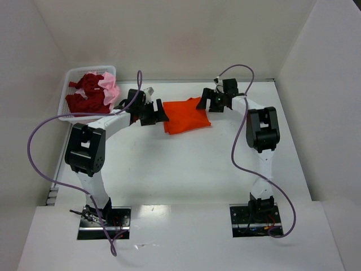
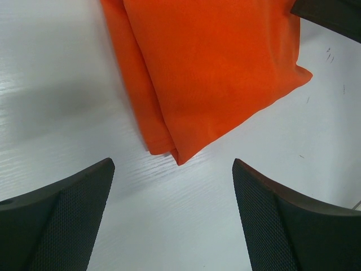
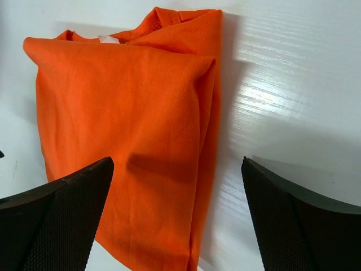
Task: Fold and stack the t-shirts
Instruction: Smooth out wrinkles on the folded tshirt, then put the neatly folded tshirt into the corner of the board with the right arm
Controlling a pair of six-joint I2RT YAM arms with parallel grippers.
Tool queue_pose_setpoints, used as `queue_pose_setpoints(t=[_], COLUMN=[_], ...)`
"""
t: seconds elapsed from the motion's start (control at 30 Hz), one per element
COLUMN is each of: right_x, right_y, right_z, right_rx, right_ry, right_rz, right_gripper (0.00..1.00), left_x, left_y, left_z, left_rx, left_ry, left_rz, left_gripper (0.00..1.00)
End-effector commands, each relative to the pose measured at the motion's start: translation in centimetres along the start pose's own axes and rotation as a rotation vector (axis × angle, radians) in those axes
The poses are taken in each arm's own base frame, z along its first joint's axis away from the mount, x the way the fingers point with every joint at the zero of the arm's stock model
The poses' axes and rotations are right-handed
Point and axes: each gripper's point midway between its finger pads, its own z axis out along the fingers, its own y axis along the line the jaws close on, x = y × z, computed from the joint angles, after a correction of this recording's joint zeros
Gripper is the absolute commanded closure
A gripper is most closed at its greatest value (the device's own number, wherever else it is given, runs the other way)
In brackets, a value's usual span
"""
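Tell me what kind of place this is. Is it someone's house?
Probably not a house, more like a robot practice booth. Plain white walls box in a white table, two robot arms are bolted to its edge, and a folded orange t-shirt lies there.

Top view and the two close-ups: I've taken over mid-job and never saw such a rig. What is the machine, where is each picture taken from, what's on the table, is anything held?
Two robot arms are bolted at the near edge of a white table. The top view looks down from above and behind them; each close-up comes from a wrist camera, that arm's dark fingers at the bottom. A folded bright orange cloth t-shirt lies flat at the far middle. The left gripper sits at its left edge, the right gripper at its right; both are open and hold nothing. A white plastic mesh basket at the far left holds a crumpled dark red shirt and a pale pink one.
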Motion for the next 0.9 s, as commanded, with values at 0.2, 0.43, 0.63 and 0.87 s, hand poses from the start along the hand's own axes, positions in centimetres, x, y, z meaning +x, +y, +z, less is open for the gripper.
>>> queue_pose_setpoints(t=[0.2,0.43,0.63,0.87], right_x=[2.0,1.7,2.4,4.9], right_y=[0.0,0.8,1.0,2.2], right_z=[1.3,1.2,1.5,3.2], right_rx=[-0.093,-0.126,-0.124,-0.151], right_ry=[0.083,0.092,0.118,0.182], right_rz=[0.03,0.059,0.077,0.107], right_gripper=[0.0,0.05,0.07,0.1], left_x=[-2.0,-2.0,-1.8,-2.2], left_y=[-2.3,-2.5,-2.9,-3.5], left_z=[-1.5,-1.9,-1.9,-2.6], left_rx=[0.057,0.057,0.082,0.098], left_ry=[-0.056,-0.058,-0.045,-0.058], left_rz=[0.027,0.027,0.028,0.055], left_gripper=[0.07,0.07,0.07,0.07])
